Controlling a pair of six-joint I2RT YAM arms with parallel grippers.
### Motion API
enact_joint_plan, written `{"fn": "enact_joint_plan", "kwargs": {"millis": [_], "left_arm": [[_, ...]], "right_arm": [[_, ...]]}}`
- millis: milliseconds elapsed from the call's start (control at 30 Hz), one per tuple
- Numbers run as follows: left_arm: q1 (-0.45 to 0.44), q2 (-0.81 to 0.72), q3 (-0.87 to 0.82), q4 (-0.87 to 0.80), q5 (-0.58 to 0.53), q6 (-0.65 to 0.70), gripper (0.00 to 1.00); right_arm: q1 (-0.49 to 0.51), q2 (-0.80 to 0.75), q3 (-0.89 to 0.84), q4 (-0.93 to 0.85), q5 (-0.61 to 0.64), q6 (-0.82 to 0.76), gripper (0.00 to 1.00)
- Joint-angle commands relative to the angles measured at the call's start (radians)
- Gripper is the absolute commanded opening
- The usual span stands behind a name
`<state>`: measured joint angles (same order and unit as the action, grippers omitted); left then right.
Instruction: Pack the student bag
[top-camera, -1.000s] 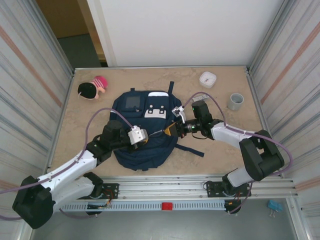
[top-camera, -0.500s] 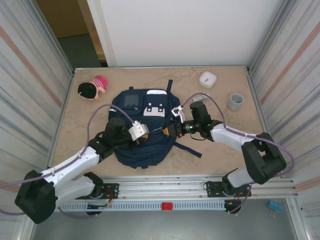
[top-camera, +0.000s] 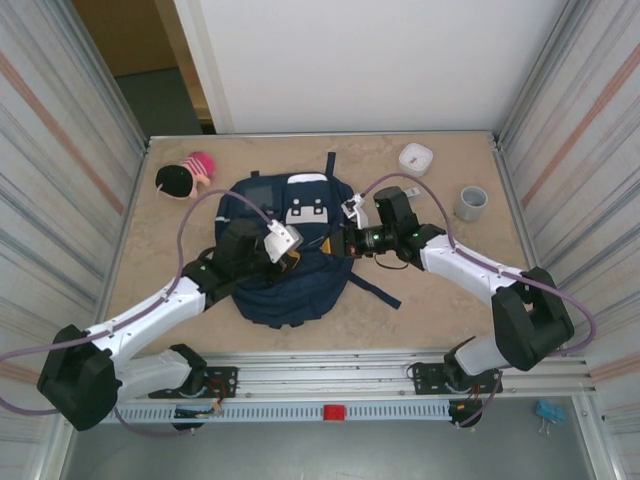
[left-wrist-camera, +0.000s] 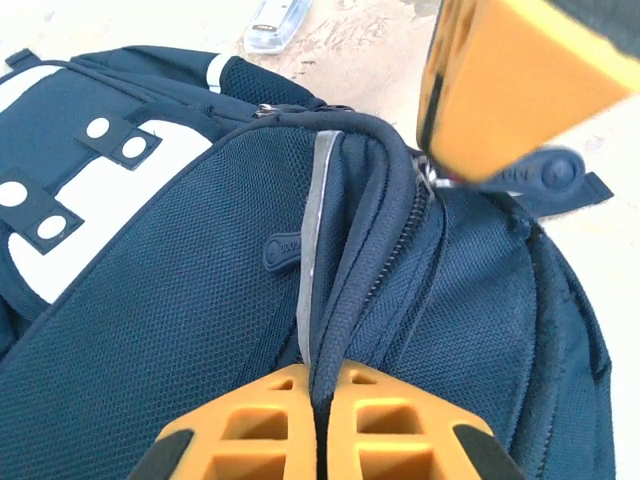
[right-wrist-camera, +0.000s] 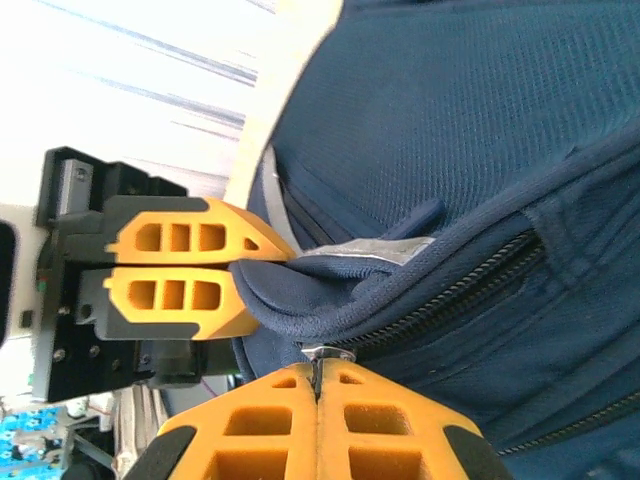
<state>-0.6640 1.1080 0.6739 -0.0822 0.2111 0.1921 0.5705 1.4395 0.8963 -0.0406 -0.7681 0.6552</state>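
The bag (top-camera: 290, 285) lies flat in the middle of the table (top-camera: 440, 310), front pocket up, between the two arms. L gripper (left-wrist-camera: 315, 385) is fully closed on a fold (left-wrist-camera: 345, 250) of the bag's fabric, just beside the zip (left-wrist-camera: 400, 250). R gripper (right-wrist-camera: 316, 385) is closed too, w/ the small metal pull (right-wrist-camera: 325, 352) of the zip pinched between its tips. The two grippers are very near each other, over the bag's right half in the top view.

Step in hand, as I judge it: run the zip so the main compartment opens for packing. Which direction opens it, I cannot tell.

To do it well:
- L should hold the fold firm & draw it a little away from R, so the zip track becomes taut and straight.
- R should move the pull along the line of the track, following the curve of the bag, not lifting it up.
- Go slow. The pull is thin and held at the tips only, so it may slip out.
- If the fabric is slack, the slider may jam, or the whole bag may drag over the table.
- Mind the fingers of both grippers; they are close enough to knock together.

Toy (top-camera: 185, 177), box (top-camera: 415, 158) & cup (top-camera: 471, 203) lie well apart at the far side, prob. the things to pack, and not in the way.
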Motion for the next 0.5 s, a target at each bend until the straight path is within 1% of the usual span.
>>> {"fn": "enact_joint_plan", "kwargs": {"millis": [0, 33, 100, 200, 300, 367, 467], "left_arm": [[-0.055, -0.048, -0.021, 0.056, -0.048, -0.124, 0.0], [-0.075, -0.048, -0.042, 0.093, -0.066, -0.119, 0.0], [-0.105, -0.024, -0.065, 0.162, -0.111, -0.112, 0.0], [-0.125, 0.028, 0.002, 0.138, -0.136, -0.123, 0.0], [-0.176, 0.063, 0.045, 0.141, -0.157, -0.098, 0.01], [-0.189, 0.075, 0.043, 0.17, -0.152, -0.109, 0.02], [-0.192, 0.082, 0.036, 0.208, -0.108, -0.134, 0.02]], "right_arm": [[0.061, -0.041, 0.041, -0.114, 0.036, -0.001, 0.0], [0.078, -0.058, 0.027, -0.123, 0.063, -0.014, 0.0], [0.095, -0.076, -0.013, -0.088, 0.074, 0.02, 0.0], [0.119, -0.08, -0.027, -0.088, 0.073, 0.088, 0.0], [0.169, -0.11, -0.033, -0.1, 0.15, 0.126, 0.0], [0.189, -0.119, -0.051, -0.08, 0.2, 0.184, 0.0], [0.217, -0.149, -0.081, -0.055, 0.277, 0.242, 0.0]]}}
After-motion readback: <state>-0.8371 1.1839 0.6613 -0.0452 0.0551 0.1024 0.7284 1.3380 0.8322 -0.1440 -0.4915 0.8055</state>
